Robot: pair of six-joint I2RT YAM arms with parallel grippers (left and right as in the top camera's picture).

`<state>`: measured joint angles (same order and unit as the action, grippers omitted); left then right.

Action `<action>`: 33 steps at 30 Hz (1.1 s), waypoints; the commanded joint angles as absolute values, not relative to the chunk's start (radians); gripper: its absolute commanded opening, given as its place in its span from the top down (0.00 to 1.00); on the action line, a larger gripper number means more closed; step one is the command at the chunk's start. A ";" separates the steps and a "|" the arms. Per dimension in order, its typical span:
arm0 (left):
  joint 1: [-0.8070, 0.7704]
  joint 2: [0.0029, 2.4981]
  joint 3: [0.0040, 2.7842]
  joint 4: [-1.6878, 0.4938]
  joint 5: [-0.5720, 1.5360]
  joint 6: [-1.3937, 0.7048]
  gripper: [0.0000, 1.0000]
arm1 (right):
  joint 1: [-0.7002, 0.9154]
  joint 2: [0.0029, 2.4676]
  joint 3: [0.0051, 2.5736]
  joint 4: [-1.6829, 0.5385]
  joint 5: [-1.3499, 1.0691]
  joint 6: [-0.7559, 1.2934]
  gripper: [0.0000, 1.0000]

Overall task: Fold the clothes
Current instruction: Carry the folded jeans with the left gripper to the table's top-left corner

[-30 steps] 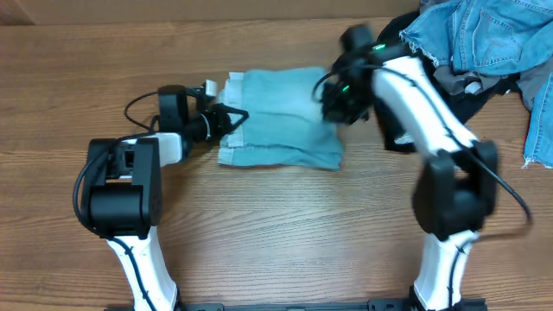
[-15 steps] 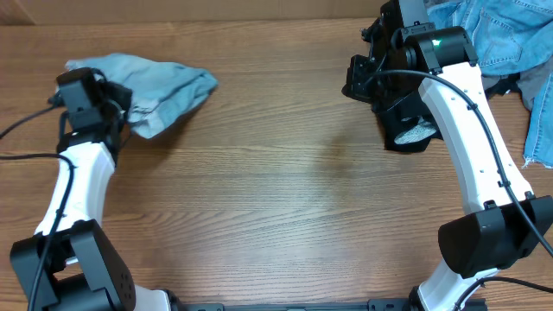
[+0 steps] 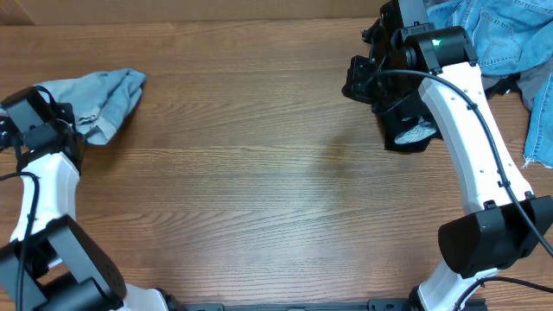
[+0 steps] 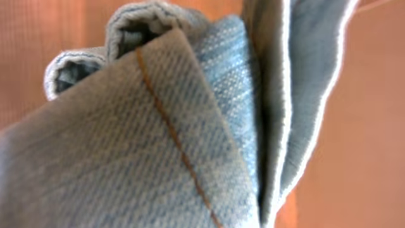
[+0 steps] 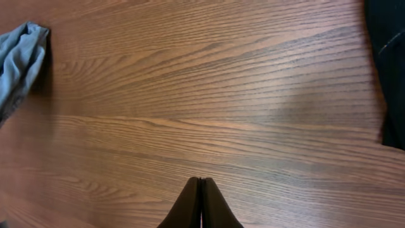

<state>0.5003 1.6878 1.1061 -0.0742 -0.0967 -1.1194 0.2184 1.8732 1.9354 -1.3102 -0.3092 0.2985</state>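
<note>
The pale light-blue denim trousers [image 3: 108, 99] hang bunched from my left gripper above the table's far left. My left gripper [image 3: 67, 121] is shut on their left edge, its fingertips buried in the cloth. In the left wrist view the layered denim [image 4: 158, 126] with an orange seam fills the frame and hides the fingers. My right gripper [image 3: 354, 86] hovers at the back right, shut on nothing; its fingers [image 5: 190, 202] are pressed together above bare wood. The pale trousers [image 5: 19, 60] show far off at that view's left edge.
A pile of other clothes sits at the back right corner: frayed mid-blue denim [image 3: 501, 34], a black garment [image 3: 393, 142] with a grey patch [image 3: 416, 131] under the right arm, and more denim [image 3: 540, 121] at the right edge. The black cloth [image 5: 389, 63] borders the right wrist view.
The left arm has swung the folded pale trousers from the table's middle to its far left, still gripped. The right arm rose at the back right, then stayed still.
</note>
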 commanded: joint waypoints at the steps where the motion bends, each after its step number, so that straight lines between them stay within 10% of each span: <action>1: 0.504 1.783 1.128 0.083 0.015 -1.068 0.96 | 0.223 1.870 1.940 -1.304 -0.304 0.311 0.96; 31: 0.452 1.991 1.129 0.113 -0.007 -1.420 0.96 | 0.236 1.870 1.940 -1.289 -0.307 0.344 0.96; 33: 0.452 1.991 1.129 0.126 0.027 -1.346 0.73 | 0.236 1.870 1.940 -1.289 -0.307 0.344 0.96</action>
